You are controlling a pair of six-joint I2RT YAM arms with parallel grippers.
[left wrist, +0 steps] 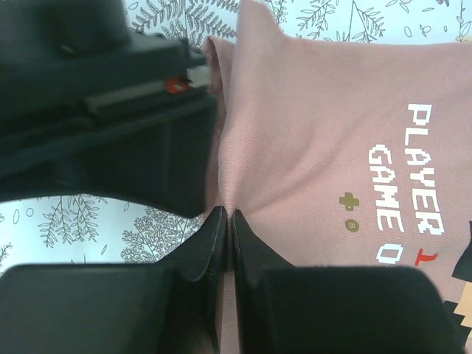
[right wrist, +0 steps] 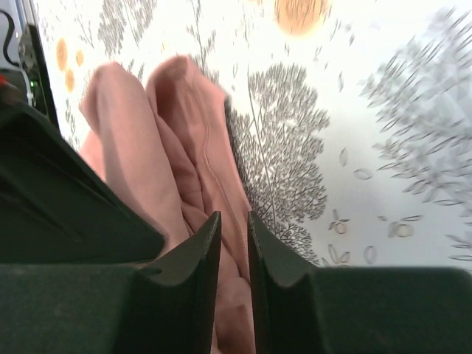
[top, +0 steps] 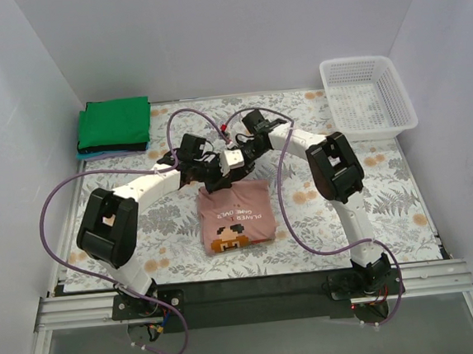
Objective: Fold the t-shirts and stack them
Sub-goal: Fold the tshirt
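**Q:** Foreground of both wrist views: black jaws. In what state?

**A:** Left jaws, bottom centre of the left wrist view: clenched, tips meeting on the left margin of the pink shirt (left wrist: 317,110). Right jaws, bottom centre of the right wrist view: drawn almost together, with a bunched fold of the same shirt (right wrist: 125,147) rising between them. Only the left jaws are judged to be grasping cloth.

**Q:** Where does the shirt lie?

**A:** Centre of the overhead view (top: 234,217), on the floral worktop (top: 176,240), print upward. It is a partly folded rectangle, with its long axis running roughly top to bottom of the frame.

**Q:** Which relation governs the next move?

**A:** Both jaws sit at the shirt's upper edge, close together and toward its left end. All the remaining cloth extends from them toward the bottom of the frame. The left arm (top: 150,184) reaches in from lower left and the right arm (top: 300,142) from the right; neither is clearly nearer. A fold would therefore probably carry the held edge down the frame, along the long axis and over the print.

**Q:** And the stack?

**A:** Upper left corner: a folded green shirt (top: 114,125) lies on top of darker folded pieces, well apart from the pink shirt.
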